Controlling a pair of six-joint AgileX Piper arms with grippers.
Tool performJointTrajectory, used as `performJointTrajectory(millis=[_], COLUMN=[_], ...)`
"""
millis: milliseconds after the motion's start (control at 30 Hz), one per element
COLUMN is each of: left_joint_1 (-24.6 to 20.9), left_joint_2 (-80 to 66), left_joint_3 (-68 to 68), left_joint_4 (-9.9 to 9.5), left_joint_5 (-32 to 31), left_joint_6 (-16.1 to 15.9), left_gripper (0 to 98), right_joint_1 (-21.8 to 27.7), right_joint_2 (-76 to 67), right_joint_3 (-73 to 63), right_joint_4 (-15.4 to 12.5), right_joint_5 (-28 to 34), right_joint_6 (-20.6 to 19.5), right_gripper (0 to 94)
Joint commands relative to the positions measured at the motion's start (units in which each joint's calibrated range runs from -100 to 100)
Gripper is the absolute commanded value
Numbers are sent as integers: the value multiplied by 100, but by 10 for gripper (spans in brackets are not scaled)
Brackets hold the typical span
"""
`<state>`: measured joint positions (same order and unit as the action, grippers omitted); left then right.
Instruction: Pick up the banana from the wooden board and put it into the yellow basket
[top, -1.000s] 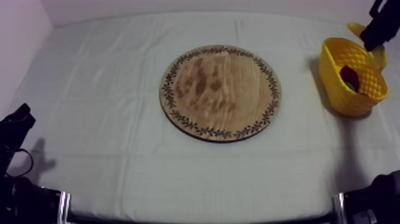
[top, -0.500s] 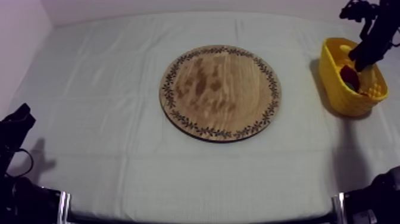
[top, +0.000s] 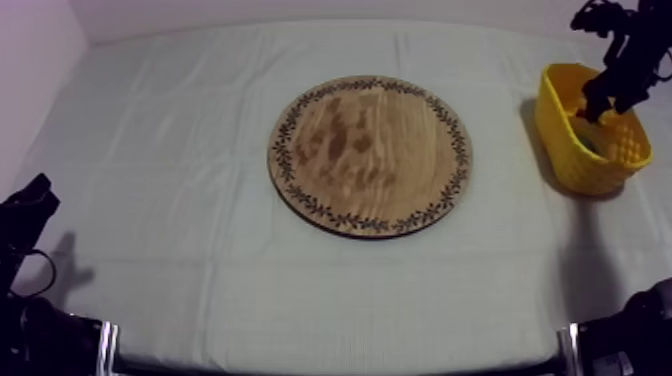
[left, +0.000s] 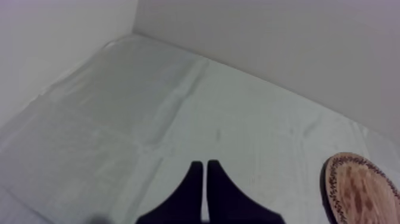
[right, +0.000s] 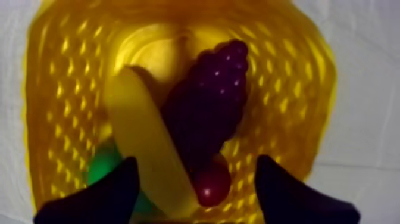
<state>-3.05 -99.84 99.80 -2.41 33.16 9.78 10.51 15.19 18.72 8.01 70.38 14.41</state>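
Directly below right gripper (right: 195, 162), spread apart and empty, banana (right: 143, 143) lying in yellow basket (right: 53, 101)

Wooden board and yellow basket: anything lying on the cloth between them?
Nothing. In the top view the stretch between the wooden board and the yellow basket is bare cloth, darkened only by the basket's shadow.

Left hand (left: 205, 168): two black tapered fingers (left: 193, 182). Right hand (right: 195, 165): black fingers, rounded tips.
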Motion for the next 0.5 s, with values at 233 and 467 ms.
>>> performJointTrajectory(millis=[233, 467], left_joint_1=[-2, -2], left_joint_2=[2, 2], left_joint_3=[-2, -2], left_joint_4=[-1, -1], left_joint_5=[-1, -1], left_joint_6=[1, 1], left_gripper=[1, 1], right_joint_1=[174, 476], right_joint_2=[-969, -2423], right_joint_3=[32, 360], right_joint_4=[-300, -760], right_joint_5=[43, -58], right_joint_6=[284, 499], right_gripper=[697, 572])
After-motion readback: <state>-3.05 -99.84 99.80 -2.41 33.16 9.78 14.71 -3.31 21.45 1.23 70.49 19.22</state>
